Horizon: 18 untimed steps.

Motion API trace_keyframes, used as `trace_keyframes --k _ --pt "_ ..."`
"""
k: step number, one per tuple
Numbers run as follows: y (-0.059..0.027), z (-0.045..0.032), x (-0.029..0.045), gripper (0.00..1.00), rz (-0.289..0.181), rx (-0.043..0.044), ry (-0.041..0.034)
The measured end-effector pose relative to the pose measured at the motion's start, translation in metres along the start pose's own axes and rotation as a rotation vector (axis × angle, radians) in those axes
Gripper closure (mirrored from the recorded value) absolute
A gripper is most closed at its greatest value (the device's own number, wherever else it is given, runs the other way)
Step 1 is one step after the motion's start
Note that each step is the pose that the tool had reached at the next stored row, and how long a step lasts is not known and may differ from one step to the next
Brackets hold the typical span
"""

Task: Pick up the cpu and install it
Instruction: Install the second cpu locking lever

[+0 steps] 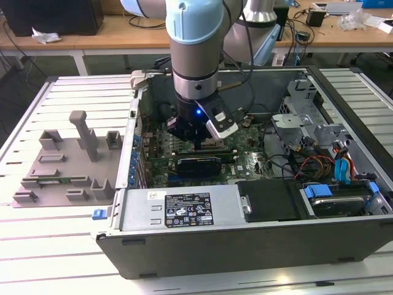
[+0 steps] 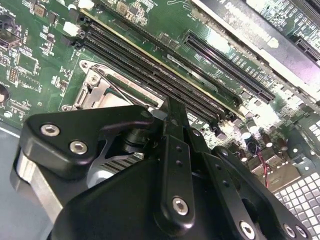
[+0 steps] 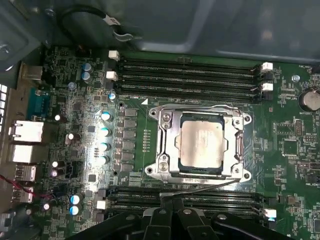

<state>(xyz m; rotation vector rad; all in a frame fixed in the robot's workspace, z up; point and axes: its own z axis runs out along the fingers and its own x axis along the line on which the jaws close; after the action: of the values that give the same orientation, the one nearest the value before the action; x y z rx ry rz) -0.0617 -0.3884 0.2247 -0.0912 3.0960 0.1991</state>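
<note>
From our gripper [image 3: 172,212], fingers drawn together and holding nothing, we see the cpu [image 3: 201,144] lying flat in its socket frame [image 3: 165,145] at twelve o'clock. Our care now is a straight, level lift clear of the retention lever [image 3: 200,187]. Farther, at nine o'clock in the exterior view, sits the grey fixture tray [image 1: 64,166].

The arm [image 1: 193,37] is reaching straight down from above, its pale blue wrist section standing upright over the open computer case [image 1: 245,209]. The tool [image 1: 198,140] is pointing downward inside that case, just above the motherboard [image 3: 75,120]. In both wrist views its black linkages are drawn together to a narrow point, fingertips [image 2: 172,112] meeting with nothing between them.
</note>
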Motion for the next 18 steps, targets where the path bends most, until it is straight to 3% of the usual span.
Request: trace_keyframes --k 8,11,14,16,18 --pt "-0.0021 -0.0035 0.0012 0.89 0.000 0.0012 0.0000" --pt "-0.0017 -0.0081 0.0015 0.89 -0.001 0.0013 0.0000" --pt "0.0003 -0.0233 0.0009 0.89 -0.001 0.0040 0.0001" --pt "0.0010 -0.0289 0.0007 0.89 -0.001 0.0053 0.0003" --pt "0.0029 -0.0437 0.0001 0.89 -0.001 0.0083 0.0004"
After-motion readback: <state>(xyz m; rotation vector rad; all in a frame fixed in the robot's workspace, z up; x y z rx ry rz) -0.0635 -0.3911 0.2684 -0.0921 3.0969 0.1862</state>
